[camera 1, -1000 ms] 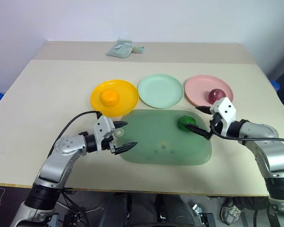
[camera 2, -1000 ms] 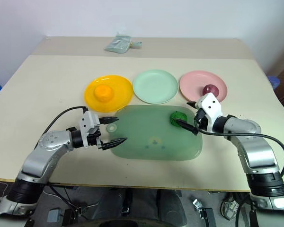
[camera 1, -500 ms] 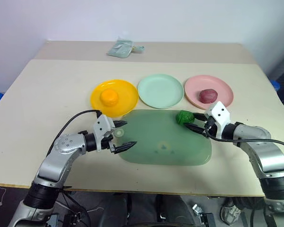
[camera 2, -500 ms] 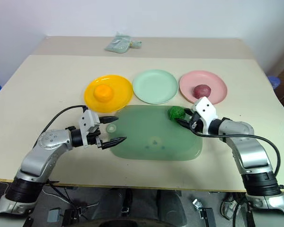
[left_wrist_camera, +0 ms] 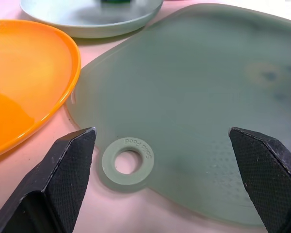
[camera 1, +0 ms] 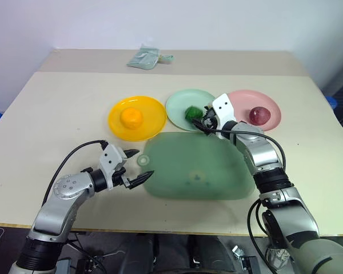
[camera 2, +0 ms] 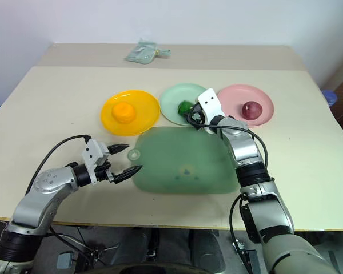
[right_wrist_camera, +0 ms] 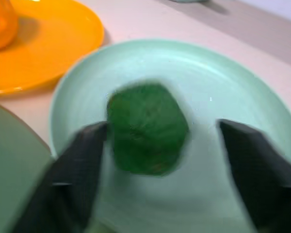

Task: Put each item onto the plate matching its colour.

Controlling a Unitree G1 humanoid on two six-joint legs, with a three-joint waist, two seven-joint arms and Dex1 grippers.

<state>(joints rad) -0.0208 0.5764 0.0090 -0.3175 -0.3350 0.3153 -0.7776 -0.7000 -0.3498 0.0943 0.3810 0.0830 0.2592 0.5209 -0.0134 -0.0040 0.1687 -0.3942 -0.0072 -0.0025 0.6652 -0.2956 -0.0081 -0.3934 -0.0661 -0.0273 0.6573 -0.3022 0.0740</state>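
The bumpy dark green ball (right_wrist_camera: pixel 147 127) lies on the pale mint green plate (camera 1: pixel 177 105). My right gripper (right_wrist_camera: pixel 162 128) is open around it, with a gap between the ball and one finger (right_wrist_camera: pixel 252 170). On the yellow-orange plate (camera 1: pixel 151 111) sits the orange ball (camera 1: pixel 131 117), and the maroon ball (camera 1: pixel 258 115) rests on the pink plate (camera 1: pixel 240 103). My left gripper (camera 1: pixel 143 162) hovers open and empty at the left edge of the translucent green board (camera 1: pixel 206 174), its fingers to either side of the board's small green ring (left_wrist_camera: pixel 127 161).
The green board lies just in front of the three plates. A grey-green pouch (camera 1: pixel 146 58) rests at the far side of the table. Bare tabletop (camera 1: pixel 63 114) stretches to the left of the plates, and the table's front edge runs just below the board.
My right gripper carried the green ball from the board's far right corner onto the mint plate and opened. My left gripper drew back slightly to the left.
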